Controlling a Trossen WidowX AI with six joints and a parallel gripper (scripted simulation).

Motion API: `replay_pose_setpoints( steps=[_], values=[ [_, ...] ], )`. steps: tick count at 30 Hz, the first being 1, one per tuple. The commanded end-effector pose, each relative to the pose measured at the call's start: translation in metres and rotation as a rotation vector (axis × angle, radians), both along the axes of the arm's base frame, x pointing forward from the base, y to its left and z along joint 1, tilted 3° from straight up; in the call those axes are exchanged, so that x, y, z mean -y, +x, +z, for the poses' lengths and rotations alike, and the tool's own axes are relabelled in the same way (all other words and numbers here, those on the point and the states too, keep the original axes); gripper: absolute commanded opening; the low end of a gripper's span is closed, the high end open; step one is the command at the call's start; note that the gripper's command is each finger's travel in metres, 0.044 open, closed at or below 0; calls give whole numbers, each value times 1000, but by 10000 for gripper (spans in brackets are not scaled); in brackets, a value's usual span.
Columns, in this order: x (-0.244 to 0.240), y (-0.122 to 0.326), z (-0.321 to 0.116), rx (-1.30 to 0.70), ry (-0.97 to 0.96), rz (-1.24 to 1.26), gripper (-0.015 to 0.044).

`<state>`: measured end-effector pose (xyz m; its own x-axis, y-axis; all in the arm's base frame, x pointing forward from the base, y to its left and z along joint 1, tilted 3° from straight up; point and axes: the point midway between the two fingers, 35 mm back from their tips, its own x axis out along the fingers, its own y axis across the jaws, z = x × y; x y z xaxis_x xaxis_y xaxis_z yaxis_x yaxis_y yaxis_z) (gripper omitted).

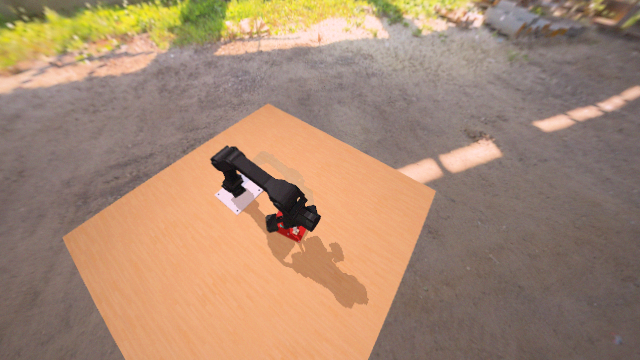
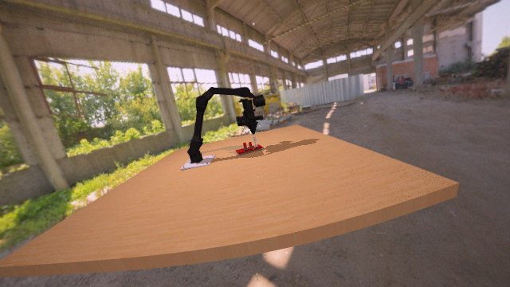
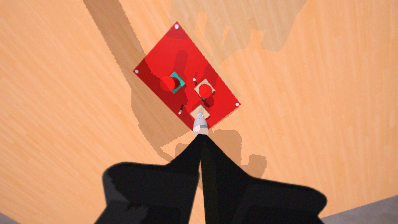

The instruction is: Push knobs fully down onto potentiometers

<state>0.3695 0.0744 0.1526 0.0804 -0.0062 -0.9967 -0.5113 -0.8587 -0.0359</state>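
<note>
The red circuit board (image 1: 299,238) (image 2: 240,151) (image 3: 167,50) stands on the table. A red knob (image 3: 167,83) (image 2: 245,146) is over the teal potentiometer (image 3: 179,81). A second red knob (image 3: 205,90) (image 2: 250,144) is over a pale potentiometer (image 3: 212,90). Both knobs stand up from the board; the gaps under them are too small to judge. A tall grey-white post (image 2: 255,141) (image 3: 200,122) rises from a third pale base near one board corner. My gripper (image 2: 254,133) (image 3: 201,138) is shut and empty, its tips at or just above the post's top; contact cannot be told.
The arm's white base plate (image 1: 237,204) (image 2: 199,163) is bolted to the wooden table (image 1: 200,280) (image 2: 239,199). Small pale parts stand on the board between the potentiometers. In the top view the arm covers part of the board.
</note>
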Motion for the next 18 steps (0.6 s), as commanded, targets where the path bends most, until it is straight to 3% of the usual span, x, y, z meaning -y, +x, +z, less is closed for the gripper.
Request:
replay_pose_setpoints(
  steps=[1, 18],
  values=[
    [1, 0, -6, 2, -4, 5, 0],
    [1, 0, -9, 2, -4, 5, 0]
  ],
)
